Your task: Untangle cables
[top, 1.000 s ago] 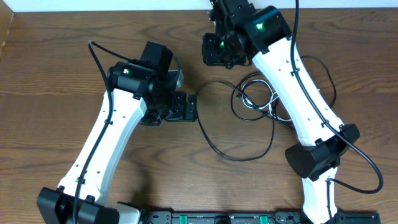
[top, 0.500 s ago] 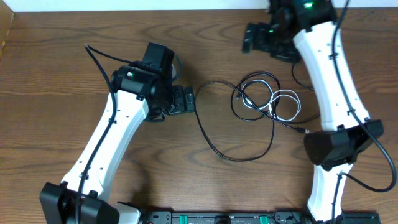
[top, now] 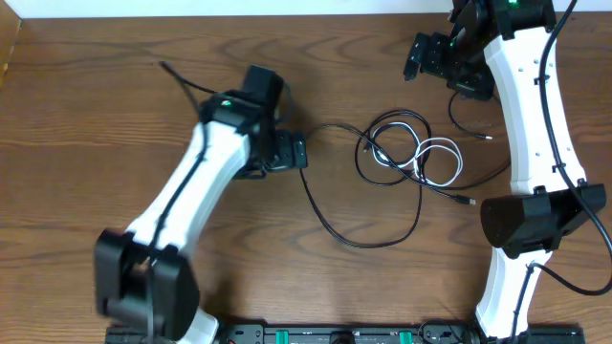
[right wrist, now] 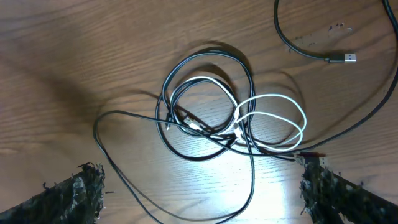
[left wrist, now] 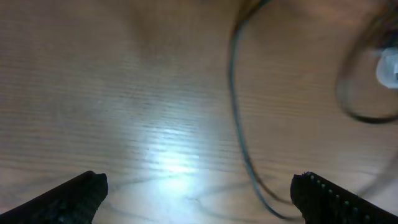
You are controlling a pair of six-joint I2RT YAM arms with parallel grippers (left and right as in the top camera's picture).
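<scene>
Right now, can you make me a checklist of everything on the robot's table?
Surface: brown wooden table.
Job's things: black cables and a white cable, looped together; one black plug lies apart.
Clutter: nothing seen.
Grippers: left gripper open, empty, over a black cable; right gripper open, empty, over the loops.
Cables: black wires run along the arms.
Surroundings: white wall at the top, black rail at the bottom.

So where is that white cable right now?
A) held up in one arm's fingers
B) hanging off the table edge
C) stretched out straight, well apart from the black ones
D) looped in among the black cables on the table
D: the white cable lies curled through the knot of black cables, and nothing grips it.
</scene>
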